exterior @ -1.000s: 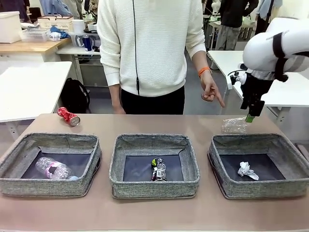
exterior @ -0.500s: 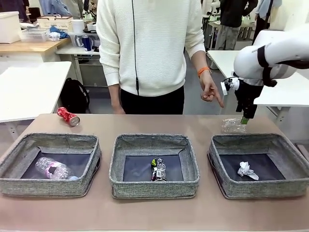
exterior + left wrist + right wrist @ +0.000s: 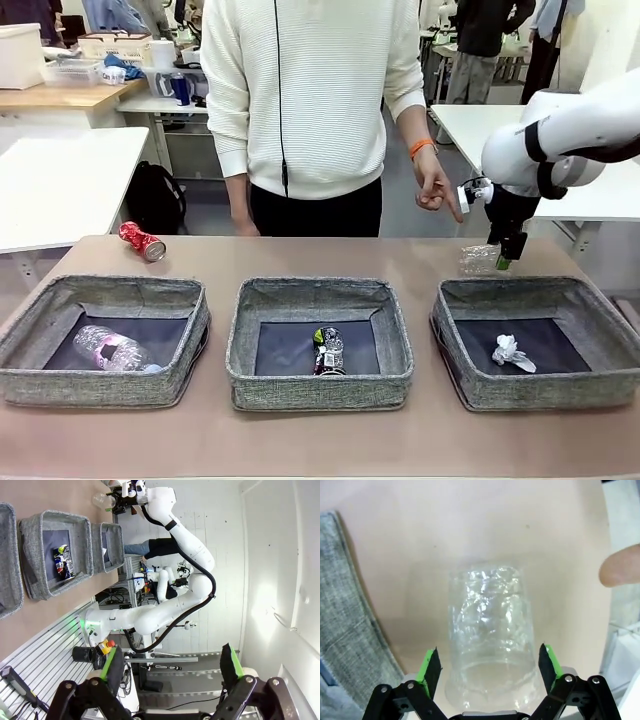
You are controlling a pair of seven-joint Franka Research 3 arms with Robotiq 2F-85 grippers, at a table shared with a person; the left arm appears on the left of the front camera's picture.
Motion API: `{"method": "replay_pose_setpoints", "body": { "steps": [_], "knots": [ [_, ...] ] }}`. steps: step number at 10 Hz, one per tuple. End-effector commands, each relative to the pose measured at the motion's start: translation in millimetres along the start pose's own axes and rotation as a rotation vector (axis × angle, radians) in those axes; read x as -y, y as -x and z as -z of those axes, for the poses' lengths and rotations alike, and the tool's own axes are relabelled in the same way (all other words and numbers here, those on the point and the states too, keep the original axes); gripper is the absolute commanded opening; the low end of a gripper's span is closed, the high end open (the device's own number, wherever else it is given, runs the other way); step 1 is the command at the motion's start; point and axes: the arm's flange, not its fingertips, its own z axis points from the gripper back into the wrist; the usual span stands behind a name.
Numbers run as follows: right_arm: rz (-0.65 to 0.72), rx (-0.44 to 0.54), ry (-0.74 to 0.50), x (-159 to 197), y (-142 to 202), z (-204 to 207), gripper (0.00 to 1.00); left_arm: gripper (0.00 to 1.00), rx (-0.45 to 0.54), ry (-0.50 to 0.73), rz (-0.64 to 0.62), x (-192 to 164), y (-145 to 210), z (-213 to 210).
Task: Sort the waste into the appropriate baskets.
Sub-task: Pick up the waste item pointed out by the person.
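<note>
Tally, left to right, on the table [image 3: 320,258]:

- Baskets: three, in a near row.
- Cans: two. We count the red can [image 3: 142,241] lying on the far left of the table, outside any basket, and the dark can [image 3: 328,350] in the middle basket [image 3: 320,388].
- Bottle: one, clear, in the left basket [image 3: 100,385].
- Paper wad [image 3: 513,352]: one, in the right basket [image 3: 545,392].
- Cup [image 3: 480,259]: one, clear, on the table just beyond the right basket's far wall.
- Person's hand [image 3: 437,190]: one, finger pointing down toward the cup.

The front view places the right gripper [image 3: 503,262] low at the cup. From the right wrist view we add that its fingers are apart, the cup between them with a gap on either side, nothing clamped. From the left wrist view we add the left gripper [image 3: 172,665], fingers apart and empty, well away from the baskets.
</note>
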Motion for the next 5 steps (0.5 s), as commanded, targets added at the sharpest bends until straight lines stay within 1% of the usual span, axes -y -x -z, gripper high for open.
{"method": "replay_pose_setpoints", "body": {
  "steps": [1, 5],
  "knots": [
    [-0.021, 0.012, -0.016, 7.0, -1.2, 2.5, 1.00, 1.00, 0.004, 0.024, 0.001, 6.7, 0.1, 1.6],
    [-0.014, 0.015, -0.034, 7.0, -1.3, 9.1, 1.00, 1.00, 0.004, 0.024, 0.001, 6.7, 0.1, 1.6]
  ]
}}
